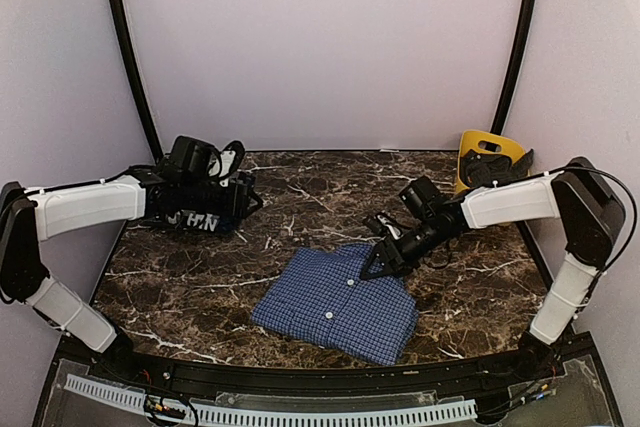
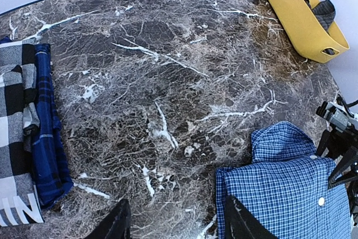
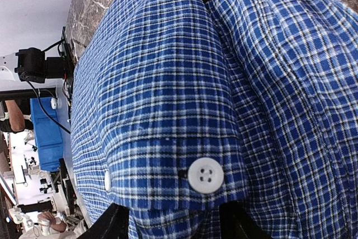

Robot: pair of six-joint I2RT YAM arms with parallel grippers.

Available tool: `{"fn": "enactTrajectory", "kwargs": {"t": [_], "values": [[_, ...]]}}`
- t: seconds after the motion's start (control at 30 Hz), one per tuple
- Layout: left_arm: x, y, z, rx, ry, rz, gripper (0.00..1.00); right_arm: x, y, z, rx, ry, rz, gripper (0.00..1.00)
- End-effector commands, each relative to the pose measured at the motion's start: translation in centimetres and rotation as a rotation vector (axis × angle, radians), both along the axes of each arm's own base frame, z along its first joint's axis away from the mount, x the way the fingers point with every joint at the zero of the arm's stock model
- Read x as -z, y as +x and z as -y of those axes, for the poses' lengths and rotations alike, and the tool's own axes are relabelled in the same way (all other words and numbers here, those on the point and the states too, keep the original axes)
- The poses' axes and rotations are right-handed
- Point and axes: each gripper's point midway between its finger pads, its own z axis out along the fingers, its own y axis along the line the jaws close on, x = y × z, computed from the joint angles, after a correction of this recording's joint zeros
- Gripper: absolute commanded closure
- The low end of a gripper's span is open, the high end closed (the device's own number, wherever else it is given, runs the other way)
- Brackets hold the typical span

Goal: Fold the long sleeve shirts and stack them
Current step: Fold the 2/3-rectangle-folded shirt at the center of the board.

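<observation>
The blue fine-check shirt (image 1: 335, 302) lies folded near the table's front middle, buttons up; it also shows in the left wrist view (image 2: 291, 194). My right gripper (image 1: 380, 262) sits at its collar end, fingers apart. In the right wrist view the blue shirt (image 3: 168, 82) fills the frame and the gripper (image 3: 173, 225) is open just behind a white button (image 3: 205, 175). The black-and-white plaid shirt (image 1: 200, 219) lies folded at the back left, on a folded navy plaid shirt. My left gripper (image 1: 248, 203) hovers beside it, open (image 2: 176, 225) above bare marble.
A yellow plastic bin (image 1: 490, 152) leans at the back right corner, with a dark cloth inside (image 2: 324, 12). The dark marble table (image 1: 300, 197) is ringed by a black frame and pale walls. The right gripper's black body (image 2: 338, 138) stands at the blue shirt's edge.
</observation>
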Motion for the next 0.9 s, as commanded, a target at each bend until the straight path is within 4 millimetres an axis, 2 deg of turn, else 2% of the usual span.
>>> {"fn": "enactTrajectory", "kwargs": {"t": [0.0, 0.07, 0.17, 0.23, 0.37, 0.43, 0.6, 0.73, 0.8, 0.87], "values": [[-1.8, -0.5, 0.7, 0.032, -0.088, 0.046, 0.45, -0.3, -0.2, 1.4, 0.006, -0.035, 0.041, 0.47], [-1.7, -0.9, 0.9, 0.045, -0.109, 0.045, 0.45, 0.3, 0.1, 2.2, 0.027, -0.067, 0.046, 0.50], [-2.4, -1.4, 1.8, 0.083, -0.170, 0.081, 0.45, 0.7, 0.0, 3.0, 0.038, -0.073, 0.029, 0.64], [-2.3, -2.1, 2.4, 0.110, -0.192, 0.087, 0.45, 0.3, -0.4, 2.9, 0.032, -0.045, 0.021, 0.70], [-1.6, -3.2, 3.4, 0.146, -0.186, 0.085, 0.45, -0.6, -1.7, 3.1, 0.024, -0.004, 0.005, 0.56], [-1.4, -3.4, 3.8, 0.150, -0.177, 0.089, 0.45, -0.5, -2.2, 3.6, 0.035, -0.015, 0.006, 0.51], [-1.1, -3.7, 4.5, 0.164, -0.181, 0.091, 0.45, 0.6, -3.6, 4.1, 0.032, 0.002, -0.038, 0.49], [-1.0, -3.7, 4.9, 0.170, -0.175, 0.083, 0.45, 1.1, -4.3, 4.4, 0.034, 0.010, -0.054, 0.60], [-0.9, -3.8, 5.1, 0.176, -0.172, 0.082, 0.45, 1.1, -4.5, 4.6, 0.038, 0.007, -0.054, 0.74], [-0.9, -4.0, 5.4, 0.186, -0.172, 0.085, 0.44, 0.6, -4.4, 4.7, 0.046, 0.008, -0.041, 0.82]]}}
